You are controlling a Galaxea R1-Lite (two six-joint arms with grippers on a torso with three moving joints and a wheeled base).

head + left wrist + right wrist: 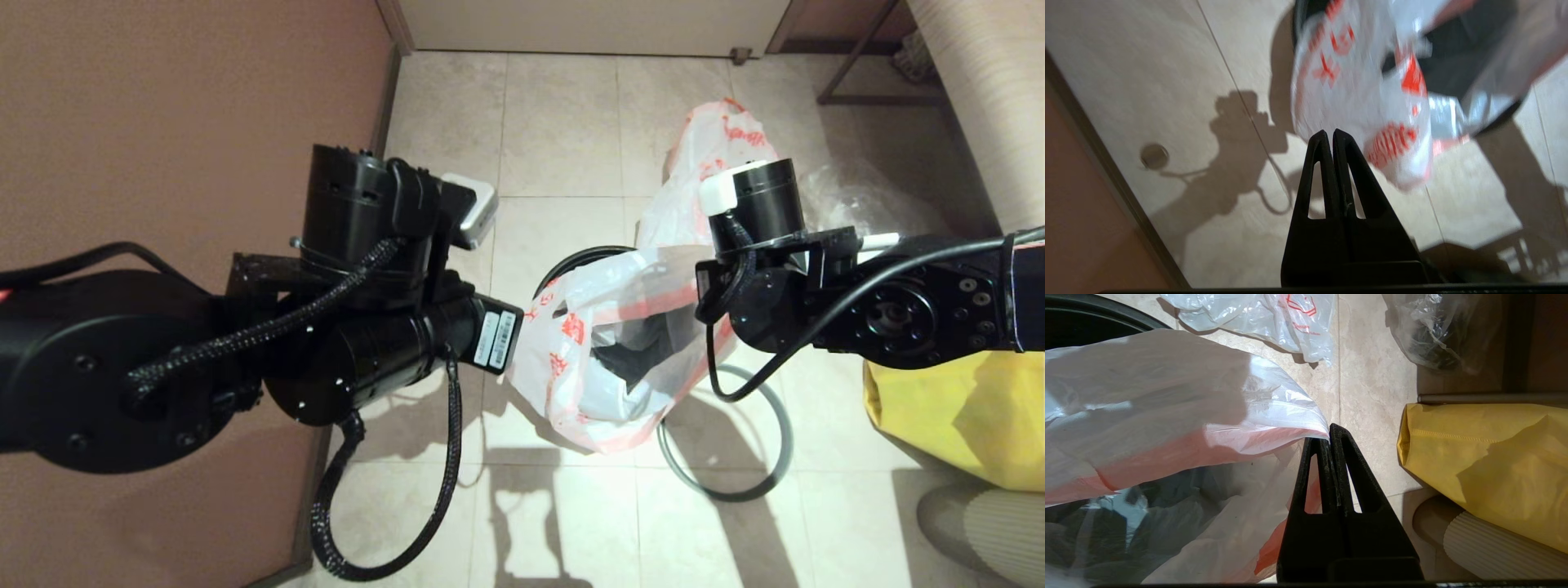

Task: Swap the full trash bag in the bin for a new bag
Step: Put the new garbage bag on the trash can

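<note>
The new bag, white with red characters and a pink band, lies spread open over the black bin. My right gripper is shut on the new bag's pink-banded rim at the side of the bin. My left gripper is shut, with nothing seen between its fingers. It hovers over the part of the new bag that hangs outside the bin. The full trash bag stands on the floor behind the bin, also visible in the right wrist view. In the head view the arms hide both grippers.
The grey ring rim lies on the tiles in front of the bin. A clear bag with dark contents and a yellow bag are on the right, and a brown wall runs along the left. A metal frame stands at the back right.
</note>
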